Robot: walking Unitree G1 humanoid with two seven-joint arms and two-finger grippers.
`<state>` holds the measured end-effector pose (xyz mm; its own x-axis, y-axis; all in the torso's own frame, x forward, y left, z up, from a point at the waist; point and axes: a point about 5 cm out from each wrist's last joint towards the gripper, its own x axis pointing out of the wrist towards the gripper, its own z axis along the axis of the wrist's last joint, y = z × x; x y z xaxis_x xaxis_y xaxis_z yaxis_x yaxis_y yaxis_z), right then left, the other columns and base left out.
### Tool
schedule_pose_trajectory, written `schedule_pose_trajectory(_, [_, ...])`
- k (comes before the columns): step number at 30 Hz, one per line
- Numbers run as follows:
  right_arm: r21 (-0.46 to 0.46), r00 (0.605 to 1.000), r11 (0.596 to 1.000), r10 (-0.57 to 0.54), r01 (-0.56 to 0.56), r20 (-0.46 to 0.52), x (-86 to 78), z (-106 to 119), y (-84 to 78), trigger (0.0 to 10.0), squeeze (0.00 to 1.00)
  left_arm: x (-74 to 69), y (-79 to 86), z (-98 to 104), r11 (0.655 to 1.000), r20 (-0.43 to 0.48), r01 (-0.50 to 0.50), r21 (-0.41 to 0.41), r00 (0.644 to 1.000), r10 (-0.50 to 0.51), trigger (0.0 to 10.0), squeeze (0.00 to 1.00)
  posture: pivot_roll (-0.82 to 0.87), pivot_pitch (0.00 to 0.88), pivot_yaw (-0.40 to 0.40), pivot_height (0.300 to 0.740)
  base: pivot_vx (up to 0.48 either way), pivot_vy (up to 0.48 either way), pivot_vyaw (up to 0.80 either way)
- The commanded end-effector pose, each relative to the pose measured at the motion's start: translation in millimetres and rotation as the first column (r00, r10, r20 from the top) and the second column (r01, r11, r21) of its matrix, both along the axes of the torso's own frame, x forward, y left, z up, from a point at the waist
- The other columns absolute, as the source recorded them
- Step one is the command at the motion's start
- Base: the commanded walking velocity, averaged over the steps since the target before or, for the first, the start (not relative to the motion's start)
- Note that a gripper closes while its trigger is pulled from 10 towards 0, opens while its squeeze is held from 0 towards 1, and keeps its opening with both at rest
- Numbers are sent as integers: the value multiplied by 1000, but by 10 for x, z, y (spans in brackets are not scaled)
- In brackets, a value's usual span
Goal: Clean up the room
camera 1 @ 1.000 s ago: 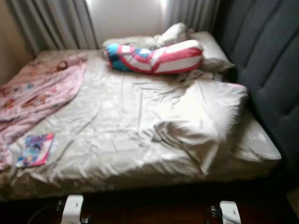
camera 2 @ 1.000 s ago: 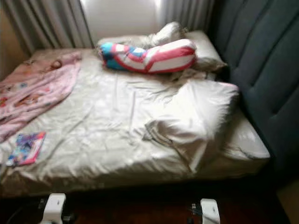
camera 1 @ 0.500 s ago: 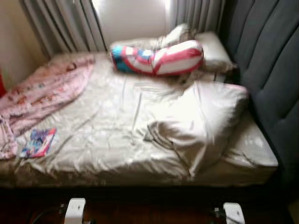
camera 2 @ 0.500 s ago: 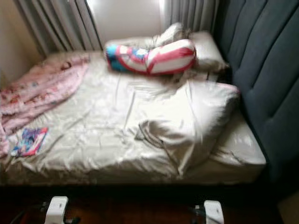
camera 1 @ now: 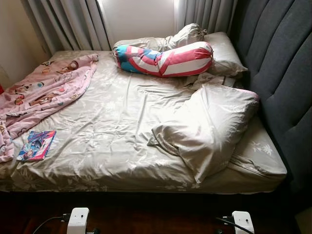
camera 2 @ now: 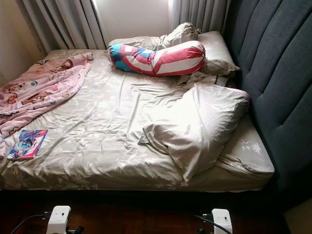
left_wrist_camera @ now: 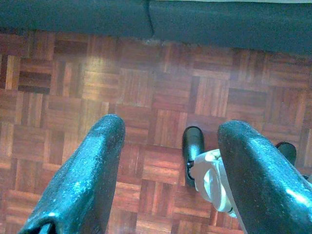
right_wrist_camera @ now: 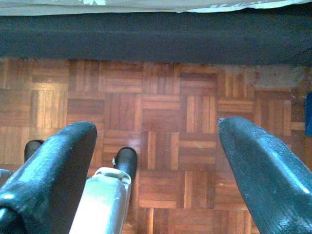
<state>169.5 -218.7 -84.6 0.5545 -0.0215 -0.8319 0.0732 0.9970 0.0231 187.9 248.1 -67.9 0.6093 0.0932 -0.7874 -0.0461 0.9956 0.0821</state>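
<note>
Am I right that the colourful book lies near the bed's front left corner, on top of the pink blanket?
Not quite. The colourful book does lie near the bed's front left corner, but on the bare grey sheet beside the pink blanket, as the left eye view shows.

The left gripper (left_wrist_camera: 168, 170) has two thick, rounded black fingers (left_wrist_camera: 87, 180) with a speckled, glossy surface. The right gripper (right_wrist_camera: 156, 170) looks alike. Below are silver-white feet (left_wrist_camera: 212, 183) with black toes.

Pink blanket (camera 1: 41, 95) rumpled on bed's left; book (camera 1: 37, 145) flat beside it.
</note>
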Motion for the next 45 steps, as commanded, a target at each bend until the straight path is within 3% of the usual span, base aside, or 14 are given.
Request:
schedule_pose_trajectory(1, [5,1000,1000,-9,9,8,9,3,10,10000,0,-18,27,-4,1000,-16,1,3,1000,-1,10000,0,59,20,20,740,304,0,0])
schedule_pose_trajectory(30, [16,999,1000,-22,21,38,41,18,26,10000,0,0,27,7,1000,-13,15,3,1000,-15,10000,0,32,6,26,740,329,0,0])
schedule_pose_trajectory(40, [41,992,999,-39,34,117,89,58,30,10000,0,3,22,10,1000,2,20,9,1000,-20,10000,0,22,0,28,740,0,0,0])
schedule_pose_trajectory(45, [50,983,998,-37,28,182,124,98,19,10000,0,24,13,31,1000,65,-17,4,998,16,10000,0,20,0,20,740,0,0,0])
